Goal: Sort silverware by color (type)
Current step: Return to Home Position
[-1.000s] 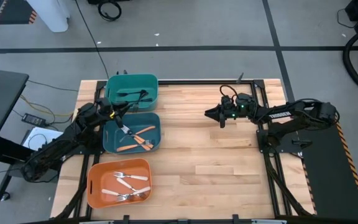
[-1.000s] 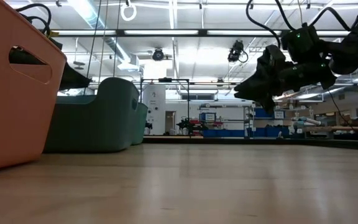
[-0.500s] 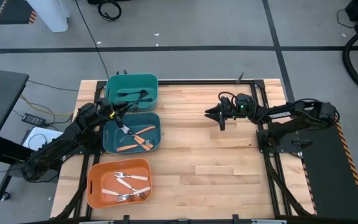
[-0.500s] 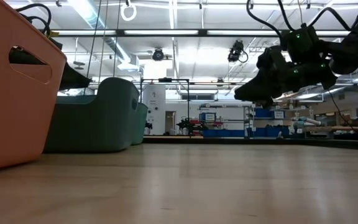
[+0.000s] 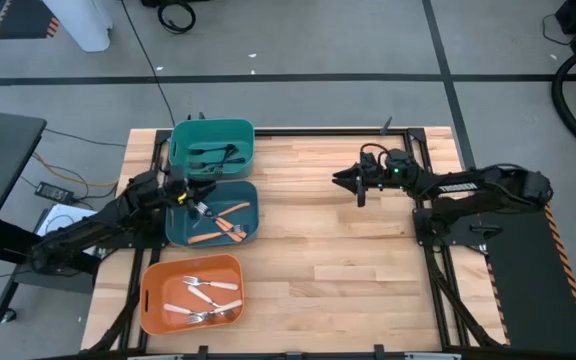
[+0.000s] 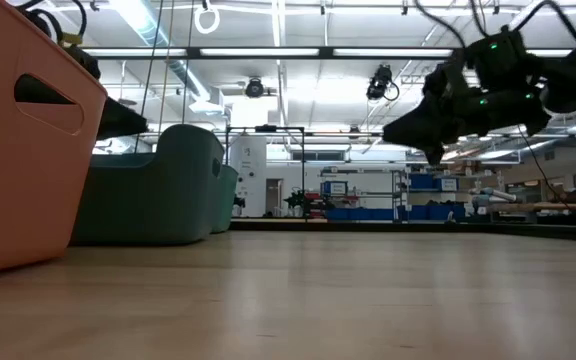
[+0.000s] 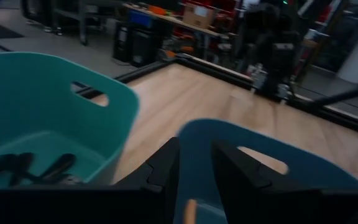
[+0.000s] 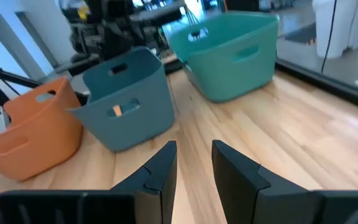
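Note:
All the silverware lies in three bins on the table's left side. Black pieces (image 5: 211,153) rest in the teal bin (image 5: 246,150). Orange-handled pieces and a fork (image 5: 220,222) lie in the blue bin (image 5: 173,232). Silver forks with cream handles (image 5: 205,296) sit in the orange bin (image 5: 150,292). My left gripper (image 5: 190,190) hovers open and empty over the blue bin's far left corner, beside the teal bin (image 7: 48,106). My right gripper (image 5: 340,180) is open and empty, hanging in the air over the bare wood right of the bins.
The bins stand in a row along the left edge, teal farthest, orange nearest (image 8: 30,130). Bare wooden tabletop (image 5: 338,260) stretches from the bins to the right rail. A black frame (image 5: 438,225) borders the table on the right.
My left gripper has drawn back a little toward the near edge, from the teal bin's rim to over the blue bin's corner. My right gripper has risen slightly. No piece of silverware has moved.

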`<control>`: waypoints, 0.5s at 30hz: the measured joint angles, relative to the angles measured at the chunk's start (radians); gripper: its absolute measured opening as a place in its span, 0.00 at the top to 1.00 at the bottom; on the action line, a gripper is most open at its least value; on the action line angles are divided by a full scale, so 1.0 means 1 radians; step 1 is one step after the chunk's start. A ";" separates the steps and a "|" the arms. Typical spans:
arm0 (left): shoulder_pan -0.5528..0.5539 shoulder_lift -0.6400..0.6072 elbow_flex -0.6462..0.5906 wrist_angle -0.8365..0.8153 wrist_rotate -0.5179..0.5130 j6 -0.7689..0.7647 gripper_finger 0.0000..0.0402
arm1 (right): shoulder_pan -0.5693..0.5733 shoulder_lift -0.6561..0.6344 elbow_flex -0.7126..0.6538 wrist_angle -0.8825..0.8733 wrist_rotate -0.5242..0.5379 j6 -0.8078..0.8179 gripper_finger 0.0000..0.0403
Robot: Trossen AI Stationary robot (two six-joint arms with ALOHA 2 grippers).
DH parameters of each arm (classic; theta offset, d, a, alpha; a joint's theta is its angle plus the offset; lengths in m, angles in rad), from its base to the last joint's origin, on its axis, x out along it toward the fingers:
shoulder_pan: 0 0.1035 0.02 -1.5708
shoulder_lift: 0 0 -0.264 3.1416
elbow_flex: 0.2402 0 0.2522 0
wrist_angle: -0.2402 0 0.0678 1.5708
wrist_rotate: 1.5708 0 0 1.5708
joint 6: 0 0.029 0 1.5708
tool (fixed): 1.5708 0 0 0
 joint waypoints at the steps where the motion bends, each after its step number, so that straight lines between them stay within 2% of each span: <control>1: -0.014 0.000 0.000 0.000 0.000 0.000 0.75 | 0.000 -0.025 -0.009 -0.001 0.000 0.000 0.73; 9: -0.056 -0.006 0.000 -0.001 0.000 0.000 0.74 | -0.009 -0.275 -0.149 0.012 -0.001 -0.001 0.73; 15: -0.056 -0.066 0.000 0.000 0.000 0.001 0.74 | -0.008 -0.377 -0.237 -0.010 -0.003 -0.002 0.73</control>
